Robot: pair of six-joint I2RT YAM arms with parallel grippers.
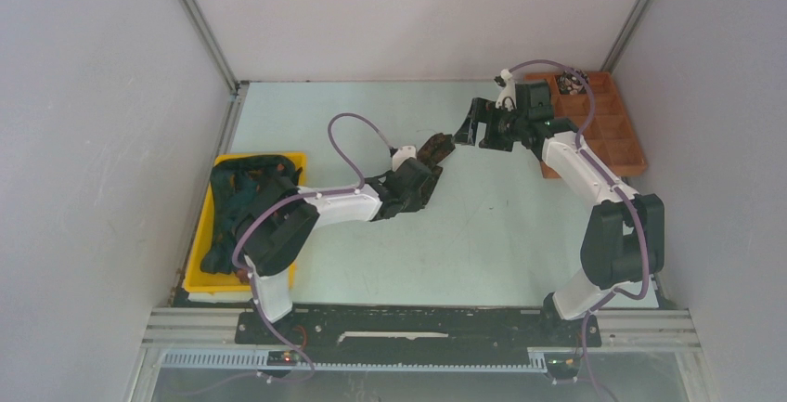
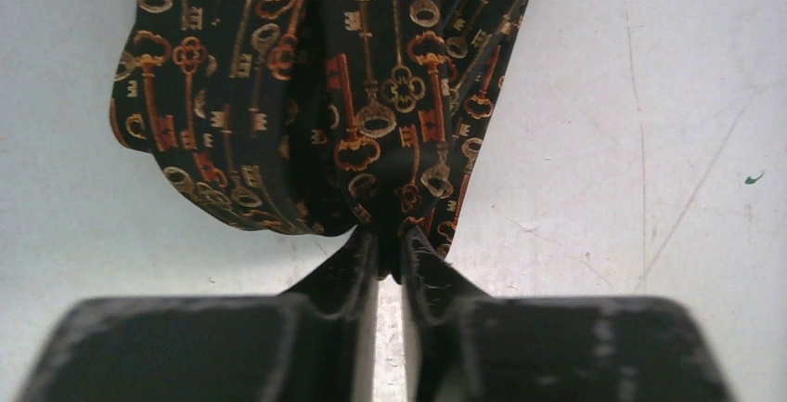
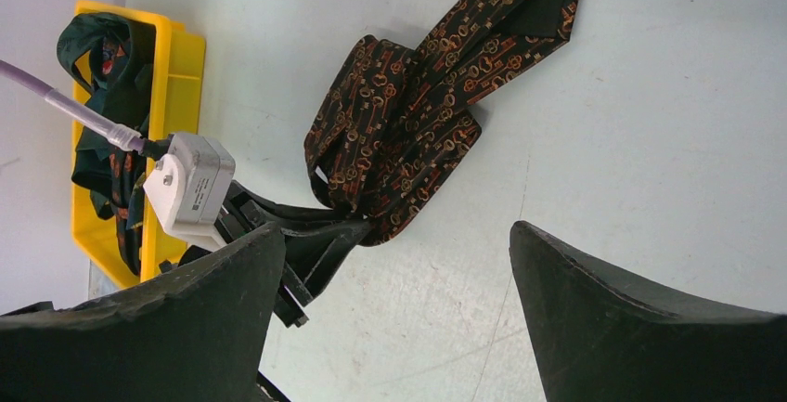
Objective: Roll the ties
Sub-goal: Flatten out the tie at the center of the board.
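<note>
- While left gripper [image 2: 388, 244] is pinching the folded edge of the tie [image 2: 353, 96], its jaws are sitting nearly closed on the fabric.
- right gripper [image 3: 397, 233] is hovering wide open above it, holding nothing.
- tie is lying bunched on the tabletop [image 1: 371, 244], centre toward the far edge.
- other ties [image 1: 243, 193] are sitting in the yellow bin [image 1: 197, 277] at the left edge.

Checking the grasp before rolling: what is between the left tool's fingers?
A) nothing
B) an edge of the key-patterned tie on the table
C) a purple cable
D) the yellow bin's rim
B: the left wrist view shows the left tool pinched shut on the near edge of the key-patterned tie.
</note>
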